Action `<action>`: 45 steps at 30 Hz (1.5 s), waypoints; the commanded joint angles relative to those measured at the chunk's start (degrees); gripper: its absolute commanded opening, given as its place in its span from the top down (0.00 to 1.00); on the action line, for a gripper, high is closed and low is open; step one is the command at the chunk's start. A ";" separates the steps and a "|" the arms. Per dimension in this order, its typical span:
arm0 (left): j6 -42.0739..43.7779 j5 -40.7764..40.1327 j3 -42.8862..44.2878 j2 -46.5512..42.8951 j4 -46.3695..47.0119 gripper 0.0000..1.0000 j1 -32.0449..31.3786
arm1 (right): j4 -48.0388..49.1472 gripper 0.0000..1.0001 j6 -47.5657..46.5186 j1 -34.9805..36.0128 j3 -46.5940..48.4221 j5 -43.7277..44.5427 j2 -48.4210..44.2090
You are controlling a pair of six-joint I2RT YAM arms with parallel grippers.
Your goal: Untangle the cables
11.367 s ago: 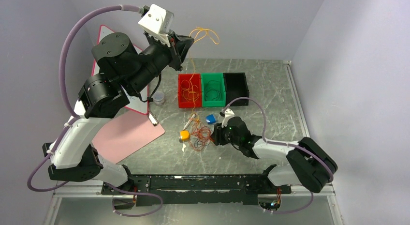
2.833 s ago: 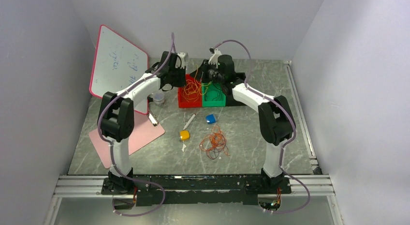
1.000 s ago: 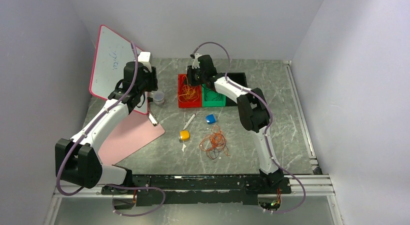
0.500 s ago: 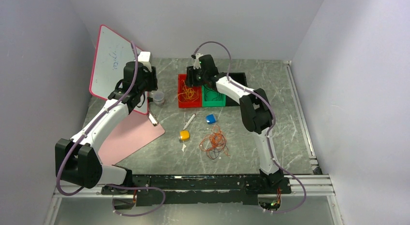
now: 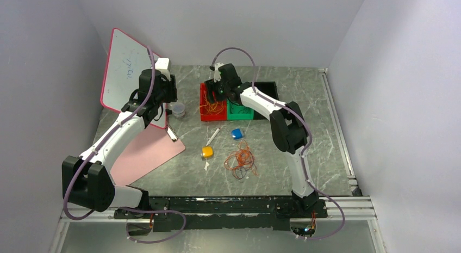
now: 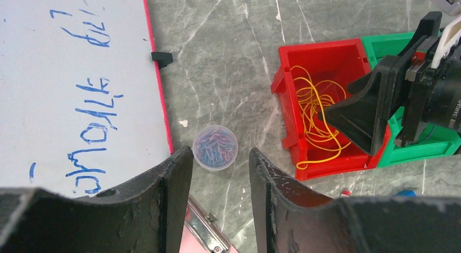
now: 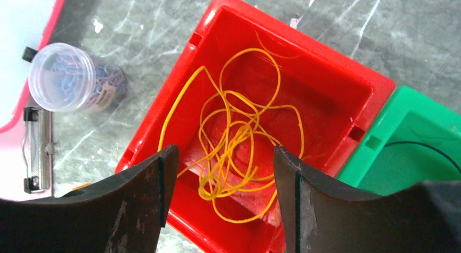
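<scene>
The right gripper [image 7: 224, 155] hangs over the red bin [image 7: 326, 68], its jaws spread wide with nothing between them. The yellow cables [image 7: 239, 128] lie coiled inside the bin. The left gripper [image 6: 220, 155], slightly parted and empty, hovers above a jar of paperclips [image 6: 216, 147]. An orange-and-dark cable tangle [image 5: 239, 159] lies mid-tabletop [image 5: 315, 117].

The thin yellow-orange wire loops [image 7: 234, 134] we dangled high above the red plastic bin [image 5: 213, 117] now lie inside it, our left gripper [image 6: 221, 158] has withdrawn to that bin's left, and our right gripper [image 7: 224, 152] has swung from the orange-and-dark wire tangle [image 5: 239, 160] in front of the bin to hover open-jawed over it.
</scene>
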 commanded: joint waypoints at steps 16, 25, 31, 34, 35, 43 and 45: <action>0.70 2.17 0.07 -0.13 1.79 0.55 0.58 | -7.97 0.37 -7.05 -0.14 -0.82 10.88 -8.19; 0.90 2.28 0.21 0.17 1.72 0.55 0.58 | -5.49 0.40 -6.70 0.03 -3.60 8.04 -12.17; 0.87 2.69 0.29 0.35 1.65 0.55 0.58 | -5.39 0.45 -5.04 0.03 -8.11 1.78 -15.53; 0.82 3.04 0.47 0.44 1.59 0.55 0.58 | -6.13 0.53 -5.21 0.03 -10.33 0.22 -16.13; 0.79 3.21 0.47 0.52 1.65 0.55 0.58 | -6.46 0.55 -5.24 0.03 -11.09 -0.04 -16.49; 1.22 3.42 0.57 0.36 1.36 0.56 0.58 | -1.32 0.53 -2.33 0.04 -27.59 0.71 -28.62; 1.13 3.50 0.56 0.20 1.52 0.57 0.58 | 0.11 0.51 -1.24 0.03 -32.17 1.23 -32.83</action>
